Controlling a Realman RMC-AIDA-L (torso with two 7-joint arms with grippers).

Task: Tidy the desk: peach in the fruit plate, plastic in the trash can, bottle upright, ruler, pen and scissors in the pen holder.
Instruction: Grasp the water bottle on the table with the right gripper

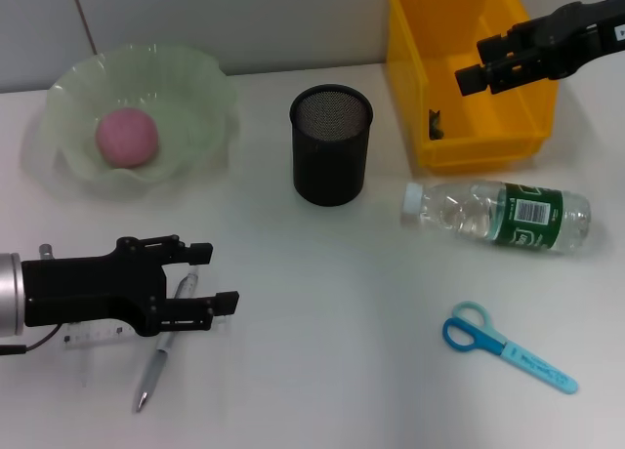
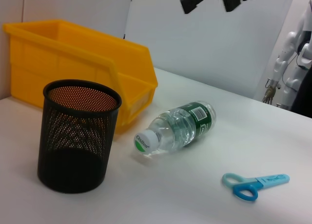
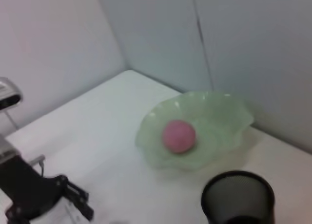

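You had the left gripper (image 1: 207, 273) spread open over the silver pen (image 1: 162, 351) and clear ruler (image 1: 93, 337) near the desk's front-left corner; right gripper (image 1: 485, 63) open above the yellow bin (image 1: 430, 127). Only the head view showed pen and ruler.

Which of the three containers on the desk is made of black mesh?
The pen holder, between the green fruit plate and the yellow trash can; those two are solid-walled.

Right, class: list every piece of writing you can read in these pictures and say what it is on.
None can be read.
Clear plastic bottle, green label and barcode: too small.
White bottle cap, green logo: blurred.
Blue scissors, print on blade cover: too small.
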